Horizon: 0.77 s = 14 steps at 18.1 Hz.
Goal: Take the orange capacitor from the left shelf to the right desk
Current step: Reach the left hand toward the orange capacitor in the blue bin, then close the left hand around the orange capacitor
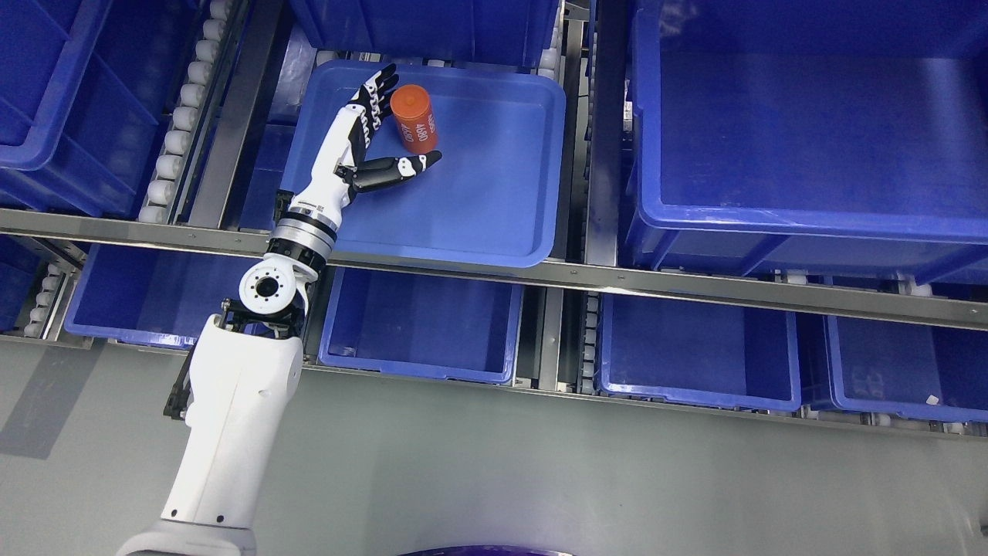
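Observation:
An orange cylindrical capacitor (414, 118) with white print stands in a shallow blue tray (494, 201) on the shelf's upper level. My left hand (405, 116) reaches into the tray from the lower left. Its fingers (376, 91) are stretched out along the capacitor's left side and the thumb (401, 166) lies just below it, so the hand is open and cups the capacitor without closing on it. My right arm does not show.
A large deep blue bin (803, 123) stands to the right of the tray, and more blue bins (421, 324) fill the lower level. Metal rails (617, 282) and white rollers (181, 116) frame the shelf. Grey floor lies below.

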### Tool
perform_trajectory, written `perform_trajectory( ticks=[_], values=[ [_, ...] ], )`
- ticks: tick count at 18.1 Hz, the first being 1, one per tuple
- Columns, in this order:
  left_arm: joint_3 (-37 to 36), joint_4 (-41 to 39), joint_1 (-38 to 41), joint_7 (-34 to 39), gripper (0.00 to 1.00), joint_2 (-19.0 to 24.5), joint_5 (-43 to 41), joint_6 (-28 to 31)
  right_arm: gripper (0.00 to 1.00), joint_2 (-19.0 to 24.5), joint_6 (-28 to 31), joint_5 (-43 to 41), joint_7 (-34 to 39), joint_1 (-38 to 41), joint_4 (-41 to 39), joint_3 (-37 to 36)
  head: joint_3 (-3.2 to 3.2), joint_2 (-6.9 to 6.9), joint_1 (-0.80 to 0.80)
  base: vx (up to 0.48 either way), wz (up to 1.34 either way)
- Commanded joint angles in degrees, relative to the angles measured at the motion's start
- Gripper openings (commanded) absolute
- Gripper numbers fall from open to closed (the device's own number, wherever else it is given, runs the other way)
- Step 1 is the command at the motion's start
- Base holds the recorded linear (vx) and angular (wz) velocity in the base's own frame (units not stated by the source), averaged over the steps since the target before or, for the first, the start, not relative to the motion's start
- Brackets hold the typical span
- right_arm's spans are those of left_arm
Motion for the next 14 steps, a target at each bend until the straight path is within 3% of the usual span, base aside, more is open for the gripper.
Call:
perform_trajectory(
  ticks=[1, 10, 13, 14],
  values=[
    [-1.90, 7.99, -3.29, -0.46, 0.88, -0.52, 0.71, -0.35, 1.00, -1.00, 0.10, 0.00, -0.04, 1.93, -1.32, -0.70, 0.00, 0.00, 0.00, 0.000, 0.00],
    [-1.12, 10.44, -4.08, -1.61, 0.67, -1.54, 0.71, -0.70, 1.00, -1.00, 0.10, 0.00, -0.04, 1.93, -1.32, -0.62, 0.00, 0.00, 0.00, 0.000, 0.00],
    [-0.15, 11.06, -4.17, -1.69, 0.49, -1.54, 1.24, -2.63, 1.00, -1.00, 0.10, 0.00, -0.04, 1.93, -1.32, -0.70, 0.00, 0.00, 0.00, 0.000, 0.00],
    [0.46, 11.41, -4.17, -1.69, 0.38, -1.54, 1.59, -4.11, 1.00, -1.00, 0.10, 0.00, -0.04, 1.93, -1.32, -0.70, 0.00, 0.00, 0.00, 0.000, 0.00]
  ],
)
